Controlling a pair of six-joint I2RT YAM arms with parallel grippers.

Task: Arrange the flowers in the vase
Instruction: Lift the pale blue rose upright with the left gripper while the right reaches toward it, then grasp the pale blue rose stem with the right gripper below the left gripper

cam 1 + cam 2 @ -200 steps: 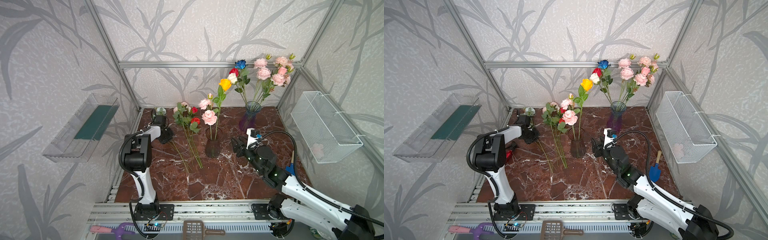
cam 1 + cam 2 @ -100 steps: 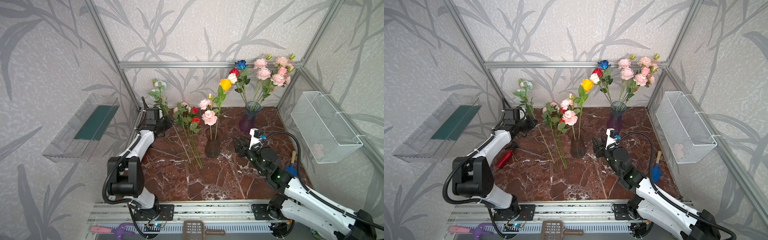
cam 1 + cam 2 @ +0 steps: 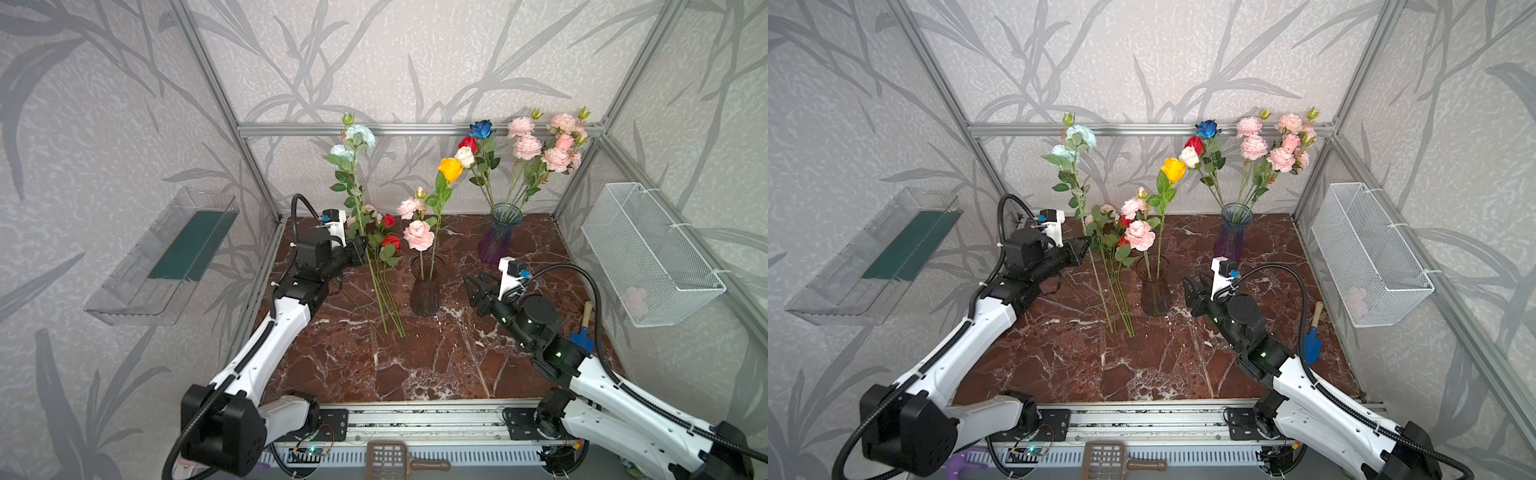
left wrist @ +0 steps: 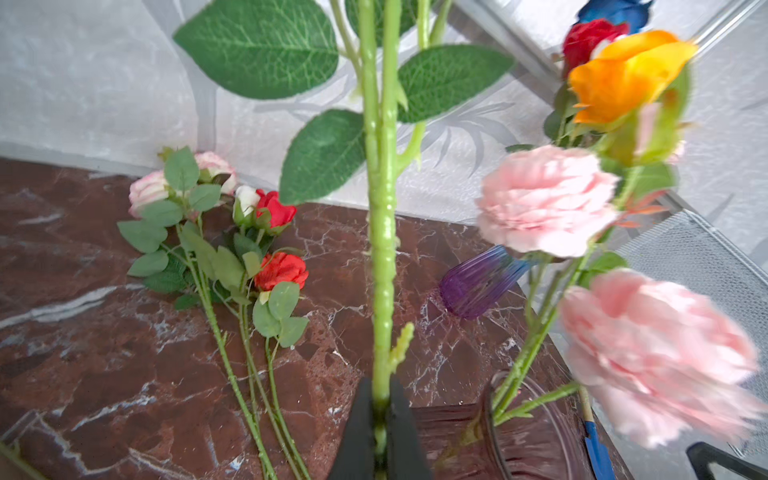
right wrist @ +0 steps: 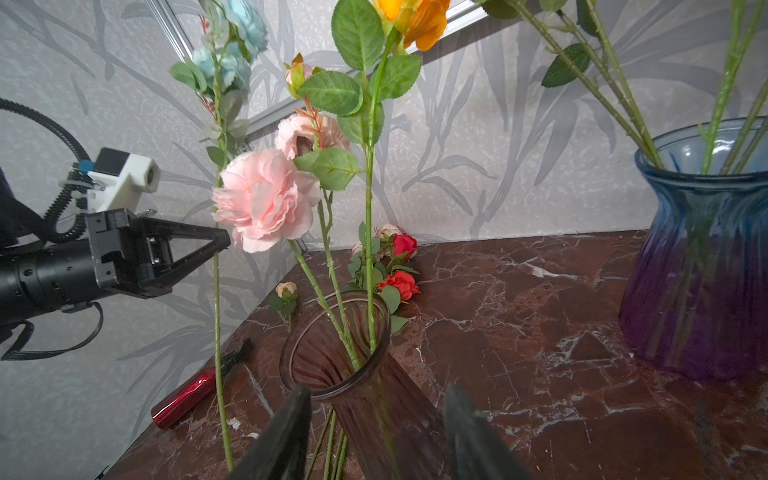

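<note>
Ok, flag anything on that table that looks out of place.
Two non-floral items lie on the marble table: a blue trowel by the right edge and a shiny red tube near the left wall. Several flowers lie flat, not yet arranged. Nothing looks spilled or broken.

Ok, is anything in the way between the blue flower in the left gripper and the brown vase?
Yes. A pink bloom already in the brown vase leans toward the left gripper, between the blue flower and the vase mouth. Loose flowers lie on the table beneath.
</note>
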